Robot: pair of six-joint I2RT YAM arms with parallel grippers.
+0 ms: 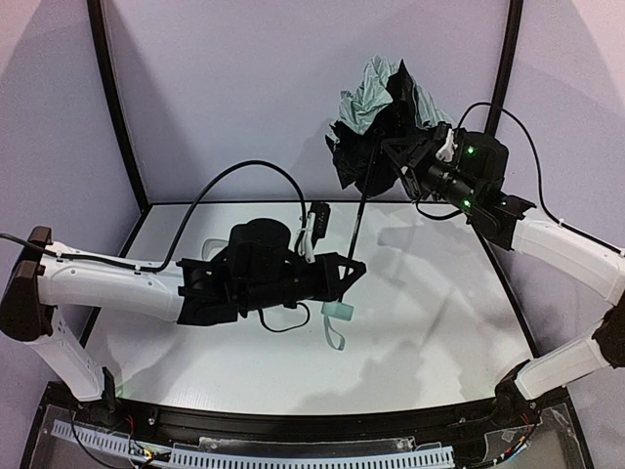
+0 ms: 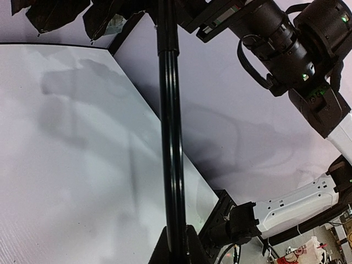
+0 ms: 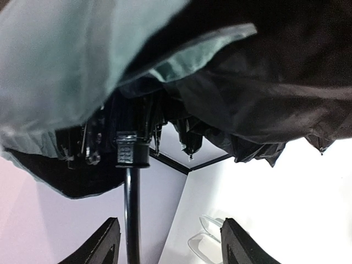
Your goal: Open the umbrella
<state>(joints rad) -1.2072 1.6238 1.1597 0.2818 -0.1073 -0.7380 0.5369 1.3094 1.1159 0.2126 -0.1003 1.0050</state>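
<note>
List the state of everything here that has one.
umbrella canopy, bunched, not spread
umbrella shaft, extended
left gripper, shut on umbrella shaft at its lower end
right gripper, open, astride the shaft under the canopy
strap, hanging loose

My left gripper (image 2: 176, 247), closed on the umbrella (image 2: 170, 137) by its thin black shaft, dark canopy folds at top left, right arm (image 2: 286, 49) top right, white table (image 2: 66, 176) below.
</note>
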